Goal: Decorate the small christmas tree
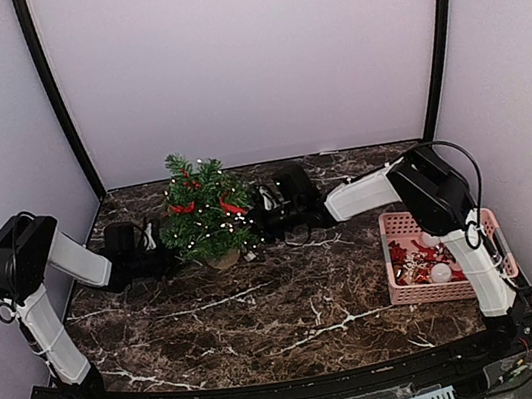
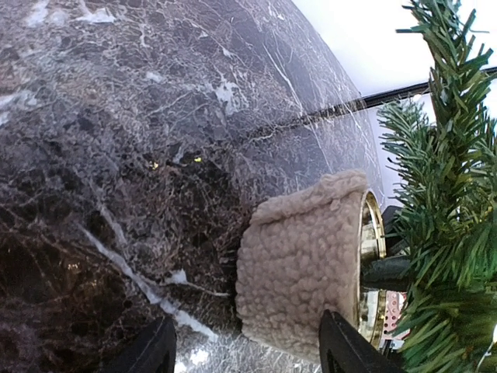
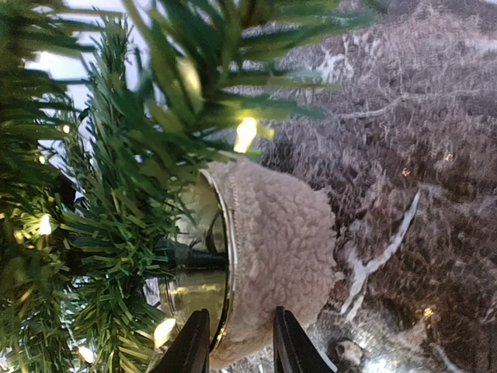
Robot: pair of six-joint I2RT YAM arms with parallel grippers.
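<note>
The left claw [image 2: 248, 320] stands spread left of the tree [image 1: 205, 209], beside its fleecy pot [image 2: 299, 264]. The right claw [image 3: 241, 312] pinches the pot's rim.

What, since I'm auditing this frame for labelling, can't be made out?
Right wrist view: whether the right gripper pinches the pot; the bottom edge cuts off its fingers.
Left wrist view: top of the small christmas tree, cut off by the right edge.
Top view: ornaments in the pink basket, too small to identify.
</note>
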